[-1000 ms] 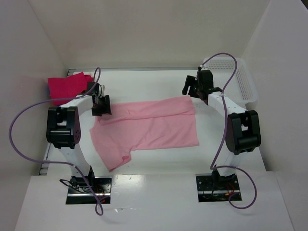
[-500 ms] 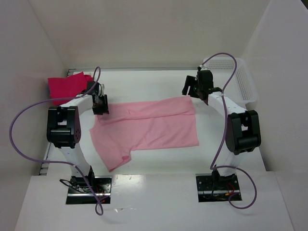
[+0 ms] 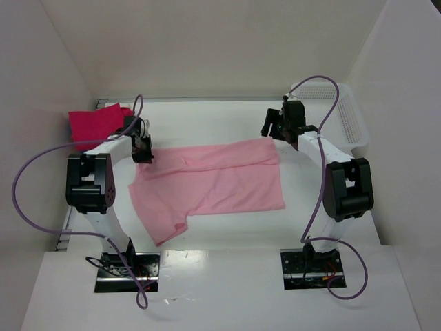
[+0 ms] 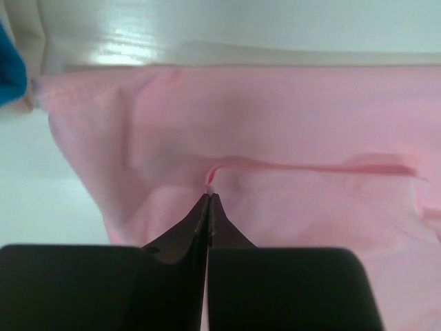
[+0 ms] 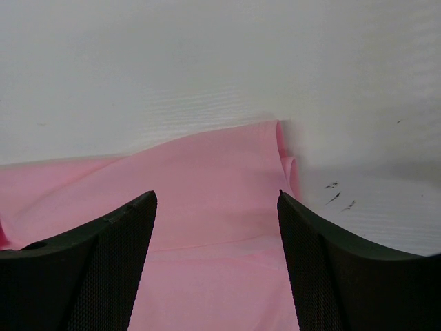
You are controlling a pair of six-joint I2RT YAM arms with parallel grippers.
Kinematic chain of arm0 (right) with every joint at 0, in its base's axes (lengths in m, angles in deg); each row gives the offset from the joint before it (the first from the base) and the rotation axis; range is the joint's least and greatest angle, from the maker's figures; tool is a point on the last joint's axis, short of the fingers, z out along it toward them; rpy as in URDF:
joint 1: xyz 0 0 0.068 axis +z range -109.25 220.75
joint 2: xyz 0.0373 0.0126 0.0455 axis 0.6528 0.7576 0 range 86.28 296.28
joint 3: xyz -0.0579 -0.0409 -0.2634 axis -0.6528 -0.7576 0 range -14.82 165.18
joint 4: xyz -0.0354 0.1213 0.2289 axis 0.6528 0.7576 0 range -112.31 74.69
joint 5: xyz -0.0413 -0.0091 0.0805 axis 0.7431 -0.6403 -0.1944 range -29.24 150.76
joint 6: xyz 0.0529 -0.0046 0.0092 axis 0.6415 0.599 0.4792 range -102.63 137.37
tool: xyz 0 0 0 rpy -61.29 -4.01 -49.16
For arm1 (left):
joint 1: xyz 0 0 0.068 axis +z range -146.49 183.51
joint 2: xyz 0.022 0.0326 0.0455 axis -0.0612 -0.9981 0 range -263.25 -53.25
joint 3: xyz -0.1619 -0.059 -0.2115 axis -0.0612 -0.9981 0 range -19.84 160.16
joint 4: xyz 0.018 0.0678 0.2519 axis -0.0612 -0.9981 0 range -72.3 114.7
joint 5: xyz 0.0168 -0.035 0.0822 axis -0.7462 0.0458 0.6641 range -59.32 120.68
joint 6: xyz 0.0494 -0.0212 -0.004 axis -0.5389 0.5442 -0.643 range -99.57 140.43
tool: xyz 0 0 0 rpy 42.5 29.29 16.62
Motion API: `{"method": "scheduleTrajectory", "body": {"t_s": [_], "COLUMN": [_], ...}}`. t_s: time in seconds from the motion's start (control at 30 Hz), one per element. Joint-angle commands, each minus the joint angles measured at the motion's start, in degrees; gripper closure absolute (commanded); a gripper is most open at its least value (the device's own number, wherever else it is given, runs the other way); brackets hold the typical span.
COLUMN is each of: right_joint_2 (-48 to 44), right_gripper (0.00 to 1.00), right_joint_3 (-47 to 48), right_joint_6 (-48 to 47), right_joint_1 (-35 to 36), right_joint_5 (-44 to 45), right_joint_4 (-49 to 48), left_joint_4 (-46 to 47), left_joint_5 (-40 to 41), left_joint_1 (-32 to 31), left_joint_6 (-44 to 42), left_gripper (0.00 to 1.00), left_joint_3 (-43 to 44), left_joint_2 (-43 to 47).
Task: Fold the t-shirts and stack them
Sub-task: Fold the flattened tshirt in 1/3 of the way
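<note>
Two pairs of jaws: both at the far edge of the light pink t-shirt (image 3: 220, 183), one near its far-left corner, one at its far-right corner.
Left jaws: closed tip to tip, nipping a small raised ridge of the light pink t-shirt's cloth just inside its far-left edge.
Right jaws: wide apart and holding nothing, hanging over the light pink t-shirt's far-right corner; the corner's edge shows between the two fingers (image 5: 89, 269).
Light pink t-shirt: spread on the bench (image 3: 207, 121), with a long fold line along its far side and one sleeve sticking out at its near-left corner.
Left arm (image 3: 89, 183): stands just left of the light pink t-shirt and reaches over its left edge.
Right arm (image 3: 348, 186): stands right of the light pink t-shirt, apart from it.
Magenta t-shirt (image 3: 96, 124): folded, beyond and left of the light pink t-shirt, apart from it.
Blue cloth (image 4: 8, 69): a sliver beside the light pink t-shirt's corner in the left wrist view; its shape cannot be told.
White mesh basket (image 3: 348, 114): beyond and right of the light pink t-shirt, well apart.
Purple cables (image 3: 27, 186): one loop left of the light pink t-shirt, one right of it.
</note>
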Motion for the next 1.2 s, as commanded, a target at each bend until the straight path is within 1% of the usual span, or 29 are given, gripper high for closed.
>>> {"method": "scheduleTrajectory", "body": {"t_s": [0.0,0.07,0.17,0.27,0.3,0.33,0.4,0.47,0.53,0.63,0.67,0.73,0.83,0.87,0.9,0.93,0.97,1.0,1.03,1.1,1.17], "right_joint_2": [-1.2,-1.2,-1.2,-1.2,-1.2,-1.2,-1.2,-1.2,-1.2,-1.2,-1.2,-1.2,-0.7,-0.7,-0.7,-0.7,-0.7,-0.7,-0.7,-0.7,-0.7], "right_gripper": [0.24,0.24,0.24,0.24,0.24,0.24,0.24,0.24,0.24,0.24,0.24,0.24,0.24,0.24,0.24,0.24,0.24,0.24,0.24,0.24,0.24], "right_joint_3": [-0.2,-0.2,-0.2,-0.2,-0.2,-0.2,-0.2,-0.2,-0.2,-0.2,-0.2,-0.2,0.4,0.4,0.4,0.4,0.4,0.4,0.4,0.4,0.4], "right_joint_6": [-0.8,-0.8,-0.8,-0.8,-0.8,-0.8,-0.8,-0.8,-0.8,-0.8,-0.8,-0.8,-0.8,-0.8,-0.8,-0.8,-0.8,-0.8,-0.8,-0.8,-0.8], "right_joint_1": [-0.2,-0.2,0.3,0.3,0.8,0.8,1.4,1.8,1.9,1.9,1.9,1.9,1.9,1.9,1.9,1.9,1.9,1.9,1.9,1.9,1.9], "right_joint_5": [0.5,0.5,0.5,0.5,0.5,0.5,1.1,1.6,1.7,2.4,2.4,2.4,2.4,2.4,2.4,2.4,3.1,3.1,3.1,2.6,2.5], "right_joint_4": [-1.6,-1.6,-1.6,-1.1,-1.1,-1.1,-1.1,-0.6,-0.6,-0.6,-0.6,-0.6,-0.6,-0.3,-0.1,0.0,0.0,0.0,0.0,0.0,0.0], "left_joint_4": [-5.1,-8.0,-12.5,-14.5,-14.5,-15.2,-16.2,-17.6,-17.7,-18.5,-19.2,-20.4,-21.3,-22.3,-23.6,-23.6,-24.2,-24.9,-24.9,-24.5,-24.4], "left_joint_5": [-4.2,-6.6,-7.0,-9.2,-11.0,-14.8,-18.1,-17.7,-17.2,-15.9,-15.9,-17.6,-19.2,-18.9,-18.2,-16.7,-13.5,-11.7,-10.0,-6.7,-5.1], "left_joint_1": [0.2,0.2,-0.3,-0.3,-0.3,-0.3,-0.3,-0.9,-2.1,-5.4,-6.2,-7.3,-10.8,-11.8,-13.2,-13.8,-14.3,-14.3,-14.3,-14.3,-14.3], "left_joint_6": [-1.0,-1.8,-1.8,-1.8,-2.4,-2.5,-3.7,-2.4,-0.9,1.2,1.3,1.8,3.2,3.9,4.9,6.0,7.9,9.1,10.1,12.2,13.3], "left_gripper": [1.00,1.00,1.00,1.00,1.00,1.00,1.00,1.00,1.00,1.00,1.00,1.00,1.00,0.97,0.91,0.72,0.30,0.17,0.13,0.10,0.09], "left_joint_3": [1.4,1.4,1.4,1.4,0.8,0.1,0.0,0.0,-0.9,-3.2,-3.3,-3.3,-4.5,-4.8,-4.8,-4.9,-5.4,-6.0,-6.1,-6.6,-5.5], "left_joint_2": [8.4,10.2,11.6,15.0,15.6,16.1,16.2,16.2,18.4,24.2,24.7,25.4,25.4,25.1,24.8,24.9,26.2,27.3,28.4,32.8,34.1]}}
